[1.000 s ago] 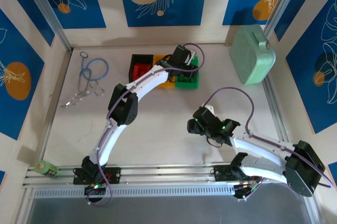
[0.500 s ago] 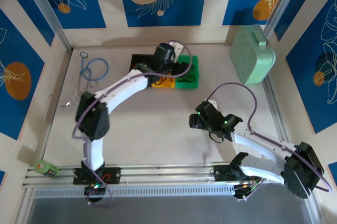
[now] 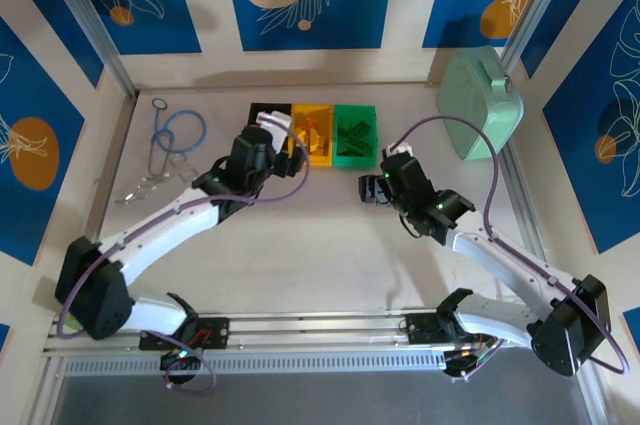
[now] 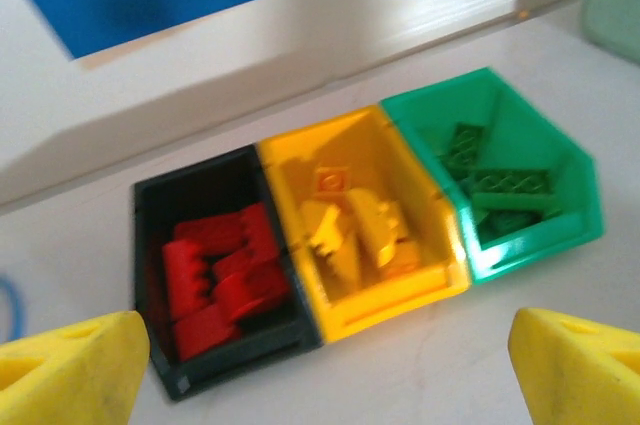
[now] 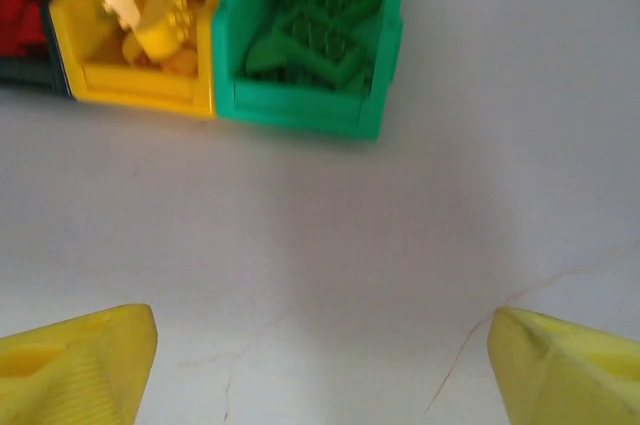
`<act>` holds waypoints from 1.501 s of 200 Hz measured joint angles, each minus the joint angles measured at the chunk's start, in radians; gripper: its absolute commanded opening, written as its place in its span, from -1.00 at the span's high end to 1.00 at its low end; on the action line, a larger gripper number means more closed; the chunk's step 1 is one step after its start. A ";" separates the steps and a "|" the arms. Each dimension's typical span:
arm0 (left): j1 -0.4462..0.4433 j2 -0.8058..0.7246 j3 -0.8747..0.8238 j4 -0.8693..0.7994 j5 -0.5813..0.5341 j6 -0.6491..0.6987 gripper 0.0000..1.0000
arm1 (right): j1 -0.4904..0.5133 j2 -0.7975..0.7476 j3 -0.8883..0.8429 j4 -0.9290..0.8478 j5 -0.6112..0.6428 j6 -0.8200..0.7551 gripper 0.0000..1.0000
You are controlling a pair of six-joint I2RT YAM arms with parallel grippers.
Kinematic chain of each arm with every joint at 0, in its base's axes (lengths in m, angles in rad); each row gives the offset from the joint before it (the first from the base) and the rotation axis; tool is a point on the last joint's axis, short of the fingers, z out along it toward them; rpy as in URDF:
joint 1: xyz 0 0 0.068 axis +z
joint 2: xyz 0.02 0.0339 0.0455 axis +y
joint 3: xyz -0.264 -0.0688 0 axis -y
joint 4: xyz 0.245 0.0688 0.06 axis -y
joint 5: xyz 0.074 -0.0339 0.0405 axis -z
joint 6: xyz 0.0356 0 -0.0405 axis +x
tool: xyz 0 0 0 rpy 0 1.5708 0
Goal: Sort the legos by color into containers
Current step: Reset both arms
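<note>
left gripper (image 4: 330,365): jaws released, above the desk (image 4: 420,380). side by side and touching: black bin (image 4: 150,207) with red legos (image 4: 225,275), yellow bin (image 4: 400,300) with yellow legos (image 4: 355,230), green bin (image 4: 545,240) with green legos (image 4: 495,185). right gripper (image 5: 320,365): jaws released, near the green bin.

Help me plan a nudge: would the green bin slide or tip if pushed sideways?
It would probably slide: the green bin is low and wide and sits flat on the smooth table. It looks like thin plastic holding a few green legos, so it is likely light. It sits against the yellow bin, so a push that way would likely move both.
</note>
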 measured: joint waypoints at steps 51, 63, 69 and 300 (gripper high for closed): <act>0.028 -0.272 -0.187 0.064 -0.175 0.039 -0.91 | 0.002 -0.091 -0.006 0.102 0.138 -0.208 -0.99; 0.030 -0.330 -0.254 0.098 -0.230 0.052 -0.92 | 0.001 -0.120 -0.033 0.125 0.164 -0.229 -0.99; 0.031 -0.355 -0.290 0.114 -0.256 0.057 -0.92 | 0.001 -0.135 -0.053 0.135 0.176 -0.235 -0.99; 0.015 -0.829 -0.892 0.183 -0.792 0.005 -0.99 | -0.111 -0.940 -0.749 0.192 0.242 -0.199 -0.98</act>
